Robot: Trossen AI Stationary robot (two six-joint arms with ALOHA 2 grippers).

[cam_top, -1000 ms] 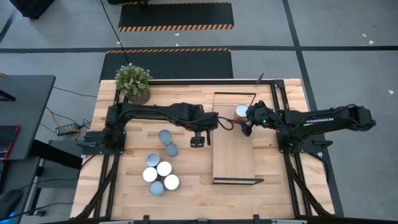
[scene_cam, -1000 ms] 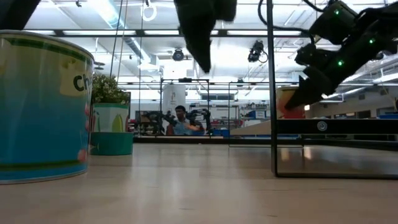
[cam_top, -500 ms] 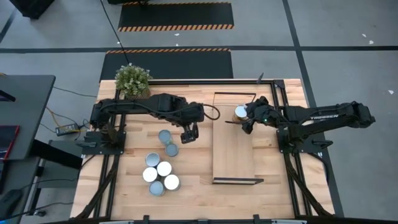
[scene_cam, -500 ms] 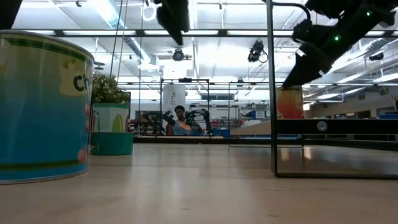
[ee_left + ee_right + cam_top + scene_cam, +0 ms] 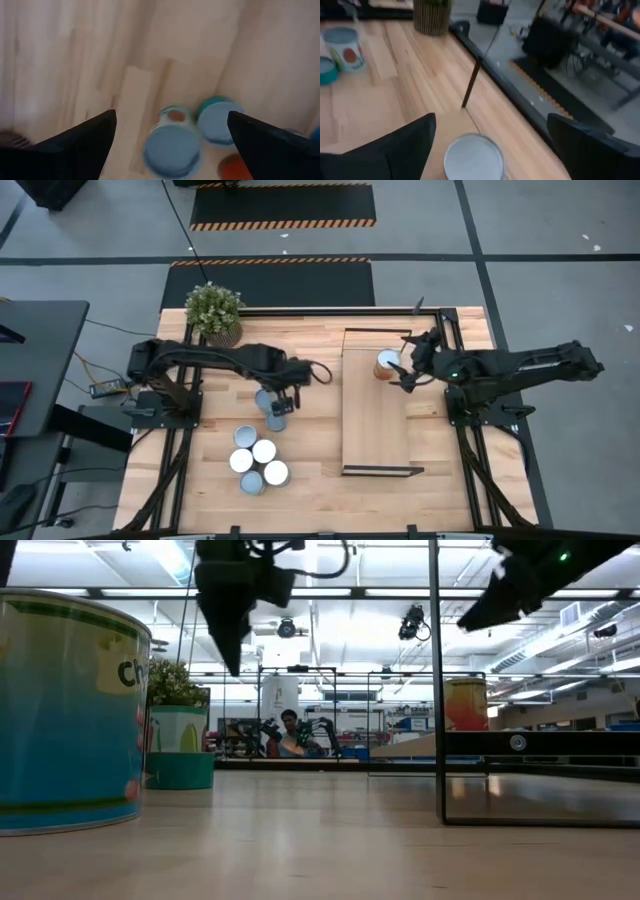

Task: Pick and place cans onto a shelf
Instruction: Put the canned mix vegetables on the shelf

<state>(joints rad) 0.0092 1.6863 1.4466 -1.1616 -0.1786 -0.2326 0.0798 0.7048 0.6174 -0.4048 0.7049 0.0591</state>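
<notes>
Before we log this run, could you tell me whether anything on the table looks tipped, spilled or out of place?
Nothing stands out. One can stands upright on the shelf; the other cans stand upright on the tabletop, and the potted plant is upright at its far edge.

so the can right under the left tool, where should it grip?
Take the upright can by its round side wall, coming straight down with the open left tool astride it. Its neighbour sits close, so place the fingers clear of that side.
</notes>
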